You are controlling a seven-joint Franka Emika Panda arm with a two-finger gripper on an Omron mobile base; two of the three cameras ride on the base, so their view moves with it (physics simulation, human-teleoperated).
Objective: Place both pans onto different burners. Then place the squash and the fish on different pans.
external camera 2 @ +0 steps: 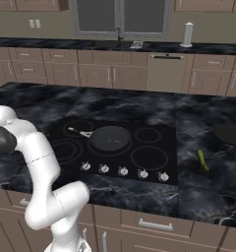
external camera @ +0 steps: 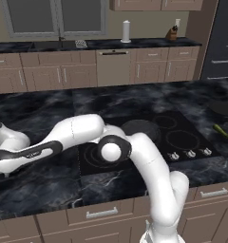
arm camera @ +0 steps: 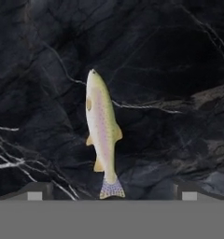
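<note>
Hand view puts the fish lying on the dark marble counter, head toward twelve o'clock, tail at six, and your gripper hangs over it with jaws spread wide, nothing held, tips flanking the tail. You're on the fish pickup, by my read. One pan sits on a burner of the cooktop; the other pan waits on the counter at three o'clock, the squash near it. Next: nudge toward twelve, centre on the body, descend, close

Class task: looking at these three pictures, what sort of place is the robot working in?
A rendered kitchen: a black cooktop with knobs set in a marble counter, wooden cabinets behind, a pan on a burner.
</note>
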